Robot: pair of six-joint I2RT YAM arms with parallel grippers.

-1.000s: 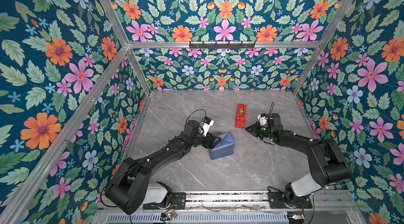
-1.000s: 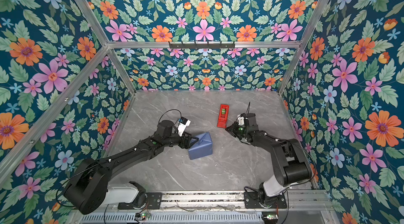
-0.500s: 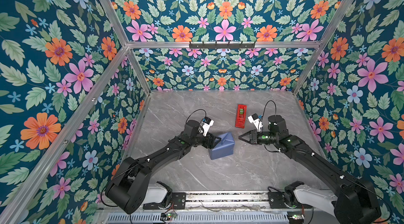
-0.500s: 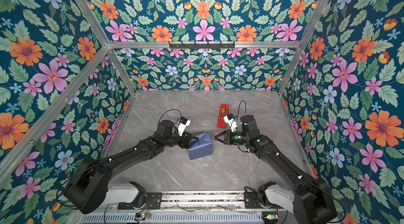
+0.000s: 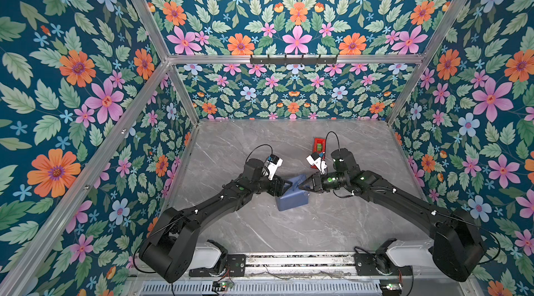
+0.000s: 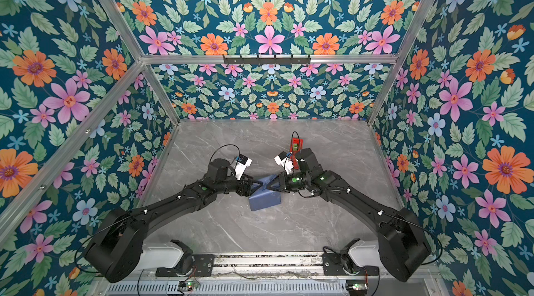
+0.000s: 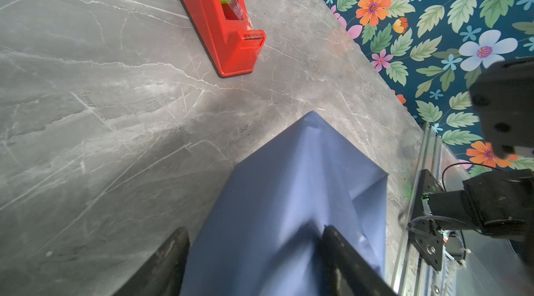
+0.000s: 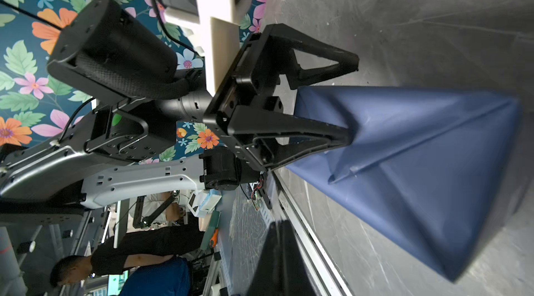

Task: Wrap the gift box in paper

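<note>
Paper (image 5: pixel 291 197) swathes the gift box near the tape dispenser (image 5: pixel 319 143); my right gripper (image 5: pixel 300 186), clenched, perhaps on tape, has swung from that dispenser to the parcel; left gripper (image 8: pixel 351 98) splayed, one finger pinning the fold; sealing seems next

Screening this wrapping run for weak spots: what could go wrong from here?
1. The left gripper stands open astride the end fold of the creased slate-blue paper, not pinching it; the fold may spring back.
2. The shut right gripper points at the opposite end; a push might shove the paper askew.
3. The red plastic tape dispenser sits behind that arm and could be knocked.
</note>
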